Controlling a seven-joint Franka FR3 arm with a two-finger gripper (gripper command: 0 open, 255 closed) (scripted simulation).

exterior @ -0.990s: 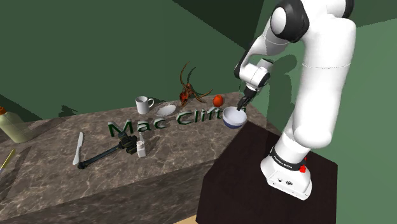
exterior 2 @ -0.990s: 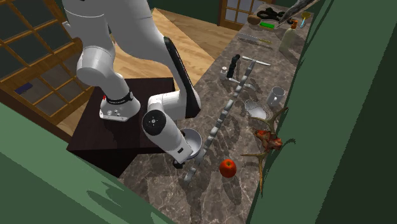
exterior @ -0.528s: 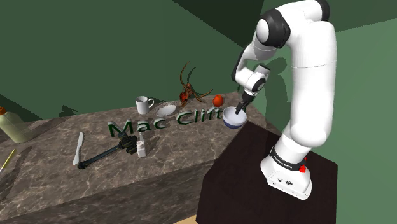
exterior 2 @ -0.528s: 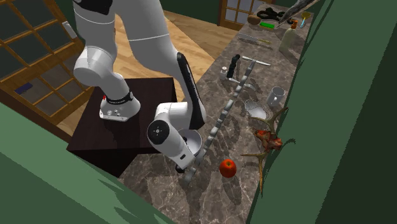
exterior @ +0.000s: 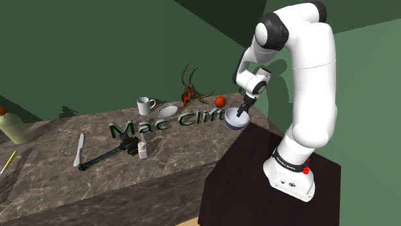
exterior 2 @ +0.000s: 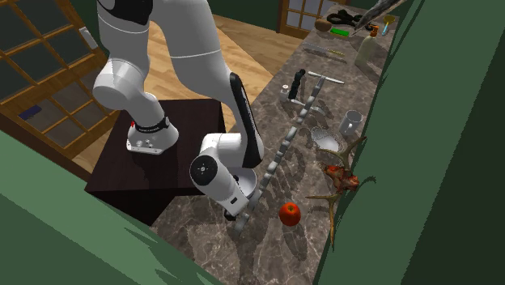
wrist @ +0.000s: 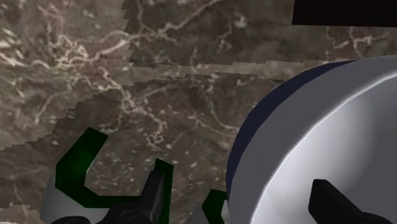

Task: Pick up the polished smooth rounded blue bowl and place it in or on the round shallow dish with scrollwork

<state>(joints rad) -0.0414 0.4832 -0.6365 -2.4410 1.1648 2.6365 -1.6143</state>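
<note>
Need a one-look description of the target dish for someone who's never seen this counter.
On the marbled counter, find the white mug near the green wall. The dish lies just beside it, between mug and antlered skull: shallow, round, pale, lying flat where its neighbours stand tall.

You have the bowl (exterior: 236, 119) dark blue outside, pale grey-white inside. Counter (exterior: 167, 164): brown marble, pale veining, dark green lettering (exterior: 138, 126) across it. At the bowl's eleven o'clock in the shoulder view, a red-orange apple (exterior: 220, 101); at nine o'clock, white mug (exterior: 144, 104) and white dish (exterior: 168, 111). Walls (exterior: 96, 51) green.
</note>
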